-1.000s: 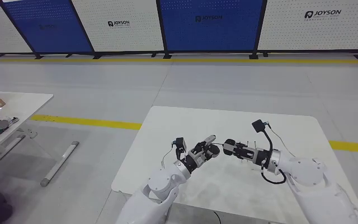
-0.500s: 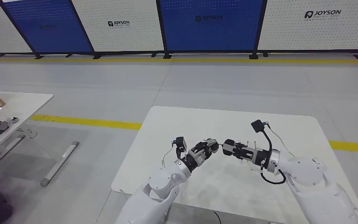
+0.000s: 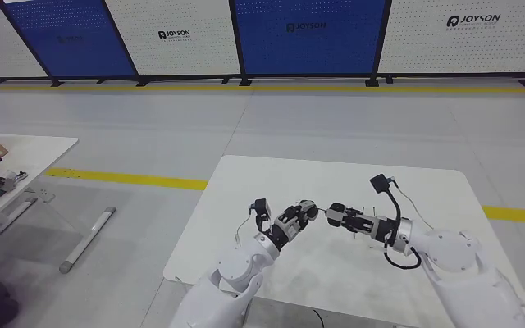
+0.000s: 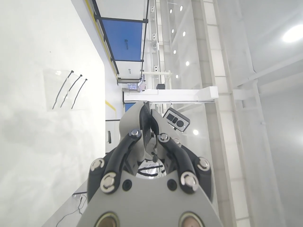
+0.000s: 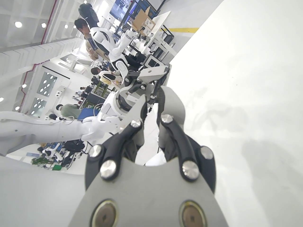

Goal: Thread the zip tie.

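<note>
Lying on table (image 4: pixel 35 24), 3 spare ties (image 4: pixel 70 90); L-wrist view

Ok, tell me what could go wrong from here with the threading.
1. The left gripper and right gripper sit nearly tip to tip above the table; a small misjudged push could knock them together.
2. The zip tie between them is thin and partly hidden by the grippers, so its tail may miss the head or slip loose and drop.
</note>
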Motion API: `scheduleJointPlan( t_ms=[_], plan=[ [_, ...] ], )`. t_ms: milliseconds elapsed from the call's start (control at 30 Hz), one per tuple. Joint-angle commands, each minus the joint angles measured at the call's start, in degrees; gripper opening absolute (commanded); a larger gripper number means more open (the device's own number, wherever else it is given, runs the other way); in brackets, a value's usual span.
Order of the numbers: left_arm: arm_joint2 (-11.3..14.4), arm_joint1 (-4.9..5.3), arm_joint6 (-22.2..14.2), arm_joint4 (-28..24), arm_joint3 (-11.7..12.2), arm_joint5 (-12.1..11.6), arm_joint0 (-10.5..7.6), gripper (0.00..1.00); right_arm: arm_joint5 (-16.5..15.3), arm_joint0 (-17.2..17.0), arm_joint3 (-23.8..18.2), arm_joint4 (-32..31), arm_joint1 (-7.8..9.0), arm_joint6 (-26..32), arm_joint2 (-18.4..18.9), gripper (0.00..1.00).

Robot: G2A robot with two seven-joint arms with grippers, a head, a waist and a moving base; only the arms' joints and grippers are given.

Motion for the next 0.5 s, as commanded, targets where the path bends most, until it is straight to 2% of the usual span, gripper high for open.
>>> scheduleJointPlan(
  t_ms=[0,167,267,467],
  plan=[
    [0.2,0.00,1.0,1.2,-0.1,-0.1,0.14,0.00,0.0,-0.2,-0.2,0.2,0.08,0.1,0.3,1.00],
    [1.2,0.00,4.0,5.5,0.5,0.0,0.32,0.00,0.2,-1.0,-1.1,1.0,0.44,0.2,1.6,1.00],
    [2.3,-0.08,6.7,9.7,1.9,-0.3,0.31,0.00,0.5,-1.9,-2.2,1.6,0.74,0.3,2.9,1.00],
    [4.8,-0.37,8.9,14.5,4.9,0.9,-0.70,0.00,1.4,-2.9,-3.9,1.7,1.04,0.2,3.8,1.00]
  ],
)
